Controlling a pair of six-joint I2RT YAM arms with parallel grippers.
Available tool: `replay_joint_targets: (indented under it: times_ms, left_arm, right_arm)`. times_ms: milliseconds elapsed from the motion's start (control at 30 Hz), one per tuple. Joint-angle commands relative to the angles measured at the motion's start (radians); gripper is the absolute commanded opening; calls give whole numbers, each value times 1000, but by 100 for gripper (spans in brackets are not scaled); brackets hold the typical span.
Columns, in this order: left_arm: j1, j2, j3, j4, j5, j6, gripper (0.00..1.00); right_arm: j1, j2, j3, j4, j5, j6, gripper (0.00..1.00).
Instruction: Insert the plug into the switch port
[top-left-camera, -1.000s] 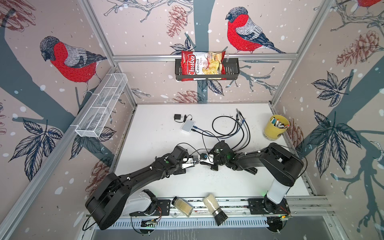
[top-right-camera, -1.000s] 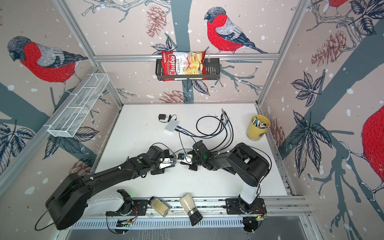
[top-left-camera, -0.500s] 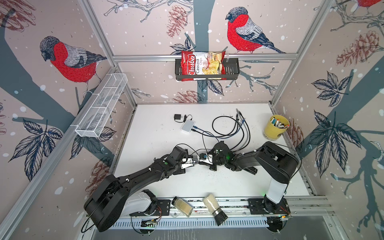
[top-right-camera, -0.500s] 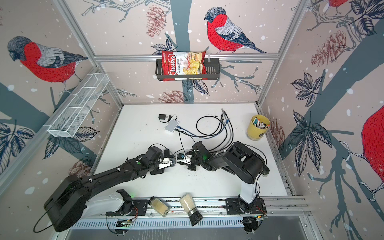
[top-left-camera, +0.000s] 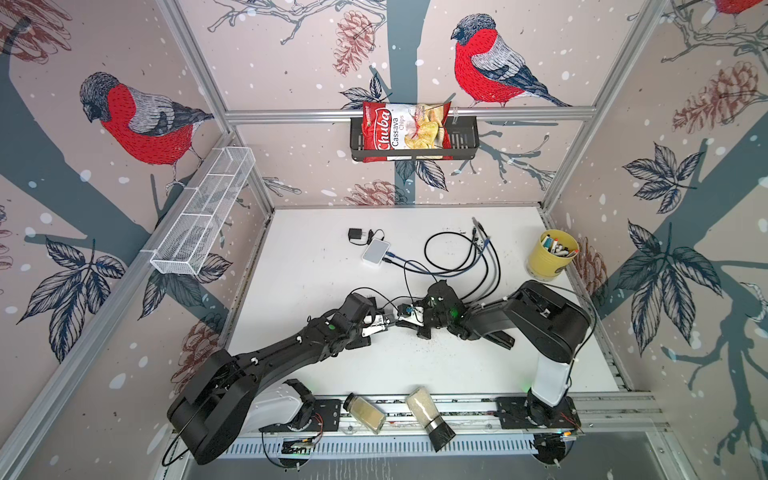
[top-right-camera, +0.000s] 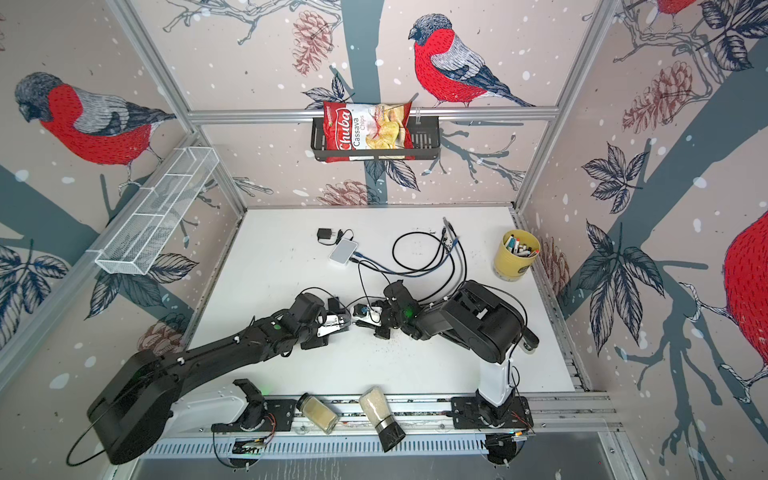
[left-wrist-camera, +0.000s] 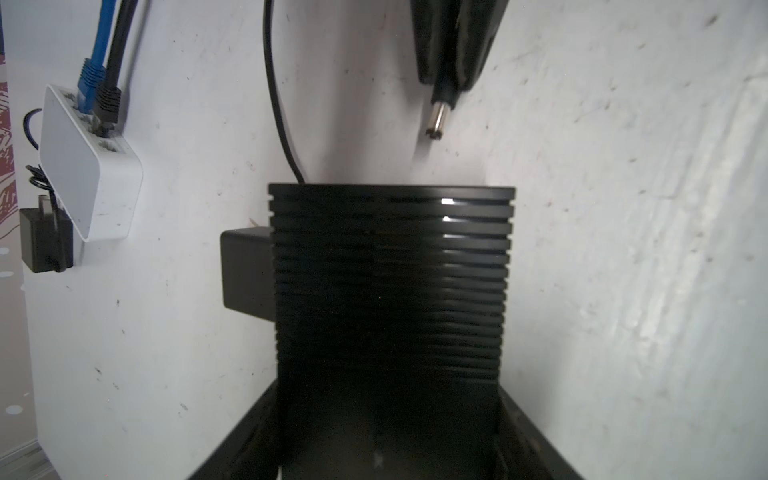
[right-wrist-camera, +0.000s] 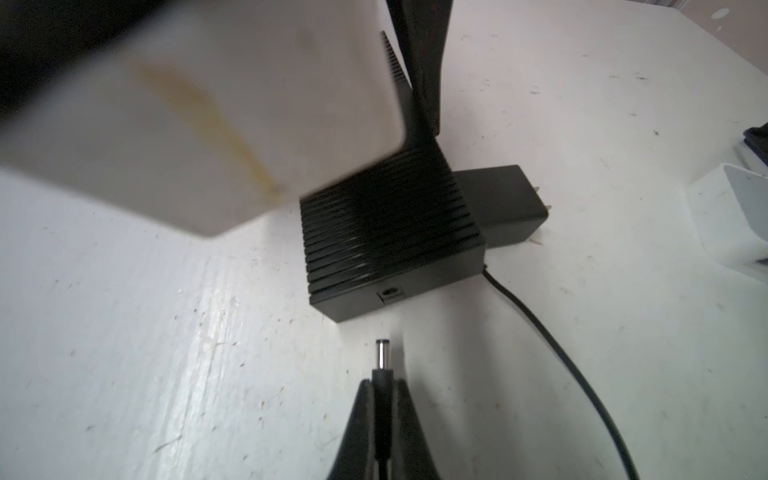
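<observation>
You're aligning: right jaws pinch the plug (right-wrist-camera: 382, 361) just short of the port (right-wrist-camera: 390, 293), left jaws clamp the switch (right-wrist-camera: 386, 224); push straight in.

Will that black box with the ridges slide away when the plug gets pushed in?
Probably not: the left end effector seems to clamp the black ribbed box. Alone it would likely skid, being small on a smooth white table. Its ridged casing looks rigid.
</observation>
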Motion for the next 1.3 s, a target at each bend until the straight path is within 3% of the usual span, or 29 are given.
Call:
replay_joint_targets:
  times_ms: [0,333,600,800,1267]
  left_arm:
    - [-6,-15,-7,79,168,-23,70]
    - [-5,-15,42,-99,190,-52,79]
    - [48,-67,62,-238,116,-36,84]
    - [129,-86,69,-267,136,-3,84]
    - [158,29,84,-239,162,35,80]
  right_arm:
    - [1,-13,7,76,-32,-1,1]
    - [-29,-93,-48,31,1,10,1]
    - [-49,-121,-62,21,9,-2,2]
    - [-46,-122,-65,33,5,1,2]
    - [-35,-121,-58,21,11,-8,2]
